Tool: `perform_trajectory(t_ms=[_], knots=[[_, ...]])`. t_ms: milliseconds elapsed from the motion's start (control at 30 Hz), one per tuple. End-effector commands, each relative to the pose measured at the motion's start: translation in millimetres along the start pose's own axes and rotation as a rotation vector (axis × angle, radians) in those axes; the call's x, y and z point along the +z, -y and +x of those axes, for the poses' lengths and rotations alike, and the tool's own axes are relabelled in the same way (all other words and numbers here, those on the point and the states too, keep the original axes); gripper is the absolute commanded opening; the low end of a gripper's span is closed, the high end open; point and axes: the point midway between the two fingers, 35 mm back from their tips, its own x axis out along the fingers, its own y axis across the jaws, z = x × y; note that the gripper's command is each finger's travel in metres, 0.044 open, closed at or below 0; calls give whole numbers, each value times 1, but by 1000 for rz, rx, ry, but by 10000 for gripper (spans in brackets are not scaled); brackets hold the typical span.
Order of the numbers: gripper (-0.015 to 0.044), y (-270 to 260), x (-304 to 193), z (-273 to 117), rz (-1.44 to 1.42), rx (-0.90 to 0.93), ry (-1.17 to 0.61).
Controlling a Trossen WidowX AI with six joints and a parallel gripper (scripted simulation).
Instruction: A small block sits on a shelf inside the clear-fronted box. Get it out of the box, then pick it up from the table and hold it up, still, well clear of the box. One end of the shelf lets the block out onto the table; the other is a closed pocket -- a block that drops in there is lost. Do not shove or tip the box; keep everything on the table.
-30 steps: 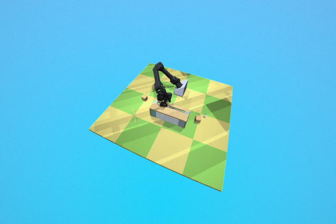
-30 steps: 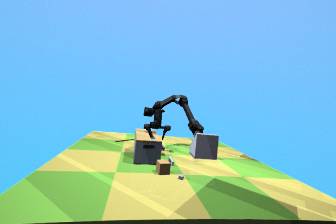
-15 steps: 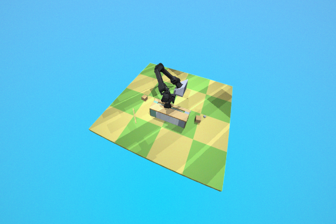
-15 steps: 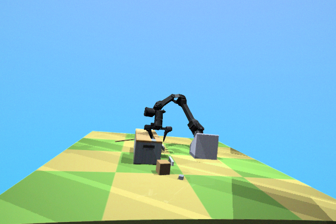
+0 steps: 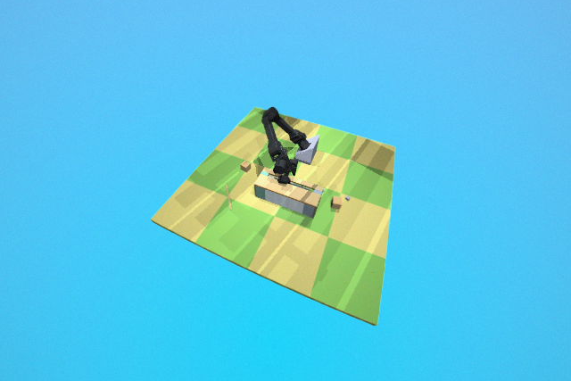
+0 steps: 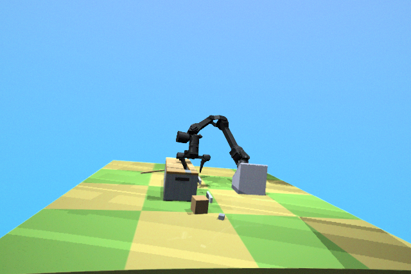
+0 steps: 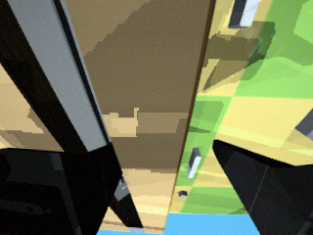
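Note:
The box [image 5: 285,202] [image 6: 180,188] [image 7: 147,73] stands upright with a clear front, grey ends and a wooden top that has a long slot. My gripper [image 6: 193,171] [image 7: 172,142] is open and empty, pointing down over the box. One finger is at the slot, and its tip may be inside it; the other hangs beyond the box's back edge. I cannot make out the block on the shelf; a small pale patch [image 7: 123,184] shows in the slot beside the finger, too unclear to name.
A small grey cube [image 5: 347,198] [image 6: 221,217] [image 7: 182,194] and a brown cube [image 5: 336,202] [image 6: 200,205] lie beyond one box end. Another brown cube [image 5: 245,166] and a thin stick [image 5: 228,196] [image 6: 151,171] lie near the other. Pale bars [image 6: 209,197] [image 7: 194,163] lie behind; a grey wedge [image 5: 307,155] [image 6: 250,179] stands by the arm's base.

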Motion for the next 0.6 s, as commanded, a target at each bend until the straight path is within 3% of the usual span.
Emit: perform_trajectory(t_ms=[0,567], knots=[[400,0,-3,1,-7,1,2],[400,1,-19,6,-7,1,2]])
